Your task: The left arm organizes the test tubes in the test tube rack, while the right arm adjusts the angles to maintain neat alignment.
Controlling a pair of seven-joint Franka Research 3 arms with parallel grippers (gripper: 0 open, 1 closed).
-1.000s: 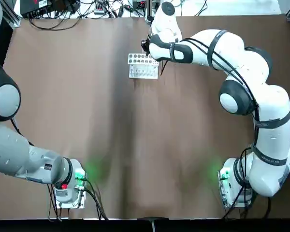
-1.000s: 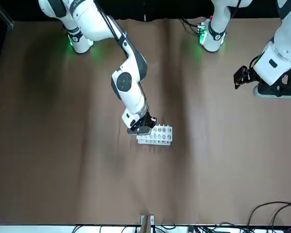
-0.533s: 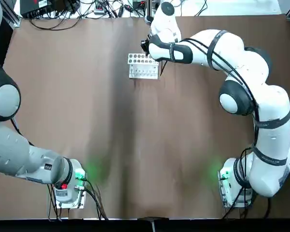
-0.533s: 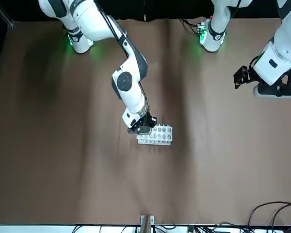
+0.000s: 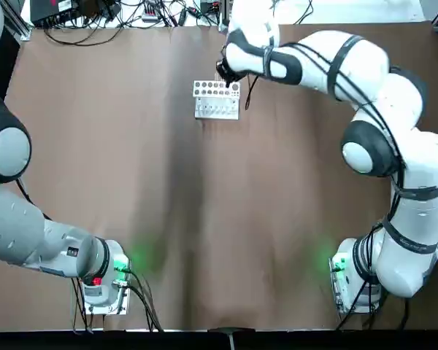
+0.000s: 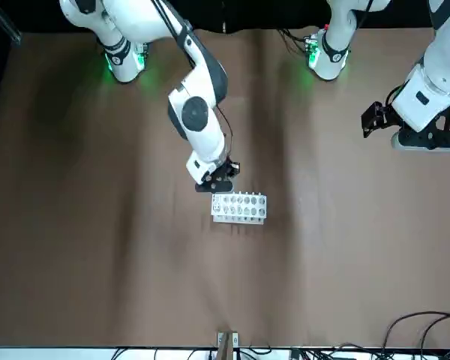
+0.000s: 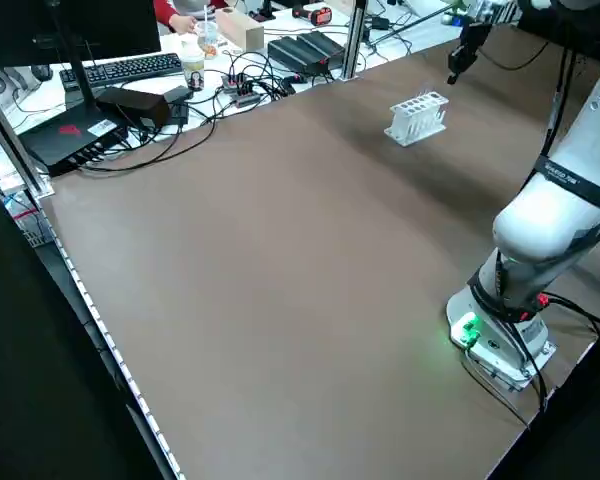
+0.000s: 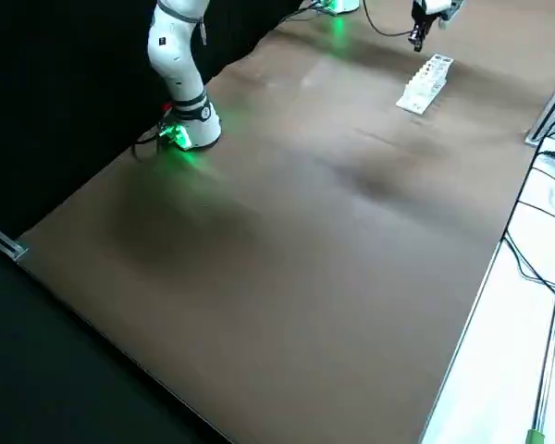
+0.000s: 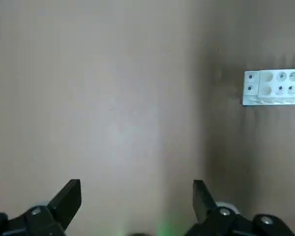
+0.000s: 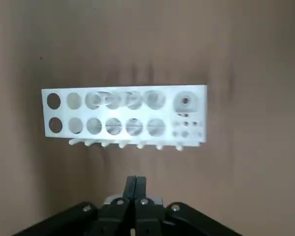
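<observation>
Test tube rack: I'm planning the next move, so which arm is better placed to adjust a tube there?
Probably the right. Its gripper hovers beside the test tube rack, fingers shut; the left gripper is farther off, fingers open.

Robot arms (image 5: 379,102): two, one at nine o'clock, one at three in the top view!
Grippers (image 10: 135,179): a pair, one per arm
Rack (image 10: 123,110): just one, up at twelve
Pegs along its edge (image 10: 122,145): seven (yes, counted twice)
Monitor (image 7: 70,30): one, eleven o'clock in the left side view
Keyboard (image 7: 130,68): one
</observation>
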